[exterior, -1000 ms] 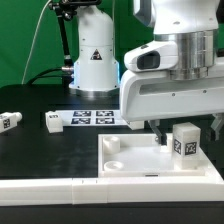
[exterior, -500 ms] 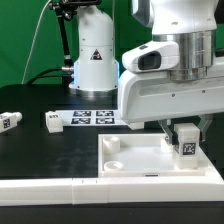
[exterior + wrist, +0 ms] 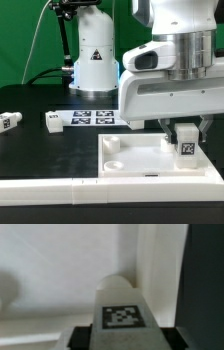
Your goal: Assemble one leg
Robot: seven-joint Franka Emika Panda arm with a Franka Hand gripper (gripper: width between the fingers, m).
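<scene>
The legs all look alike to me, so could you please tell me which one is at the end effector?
The leg standing upright over the square tray, between the fingers of the end effector. Two of the other three legs lie apart on the black table, at the exterior view's left.

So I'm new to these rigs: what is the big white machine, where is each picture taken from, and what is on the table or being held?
The big white machine is a robot arm; at its end is a two-finger gripper. One picture comes from a camera standing off the arm, the other from a camera on the arm's wrist, looking down past the fingers. The gripper is shut on a leg, a small white post with a black-and-white tag, held over a corner of the large white square tray-like panel; whether it touches the panel cannot be told. The wrist view shows the same leg up close. On the black table, two more legs lie toward the exterior view's left, near the flat marker board, and a third lies at the board's right end.
</scene>
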